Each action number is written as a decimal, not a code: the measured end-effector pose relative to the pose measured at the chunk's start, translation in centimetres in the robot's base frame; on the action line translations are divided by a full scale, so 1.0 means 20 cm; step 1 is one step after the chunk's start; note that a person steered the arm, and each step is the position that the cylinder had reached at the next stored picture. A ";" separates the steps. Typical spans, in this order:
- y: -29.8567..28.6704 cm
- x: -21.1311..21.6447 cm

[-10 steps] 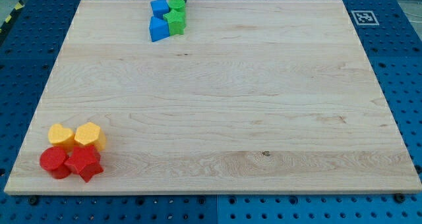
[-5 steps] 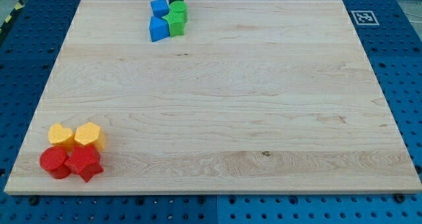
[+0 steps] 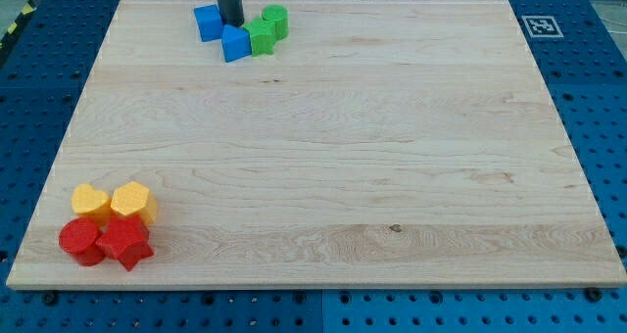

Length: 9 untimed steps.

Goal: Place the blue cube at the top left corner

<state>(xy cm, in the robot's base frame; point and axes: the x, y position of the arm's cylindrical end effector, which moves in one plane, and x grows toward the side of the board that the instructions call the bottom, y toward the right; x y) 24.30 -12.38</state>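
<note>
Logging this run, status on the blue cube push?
My tip sits at the blue cube's right side. Cube near top edge, short of the top left corner. Leftward path shows no blocks.

My tip [image 3: 233, 23] moved left, pushing the blue cube [image 3: 208, 23] left.

single high front view, whole board [image 3: 313, 176]

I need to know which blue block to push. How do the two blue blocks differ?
The blue cube is squarish and stands apart, left of my tip; the other blue block looks pointed on top, sits lower in the view and touches a green block. Both share one blue.
</note>
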 end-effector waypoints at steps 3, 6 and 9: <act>-0.13 0.10; -0.28 0.21; -0.37 0.03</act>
<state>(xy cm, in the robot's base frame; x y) 24.81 -19.81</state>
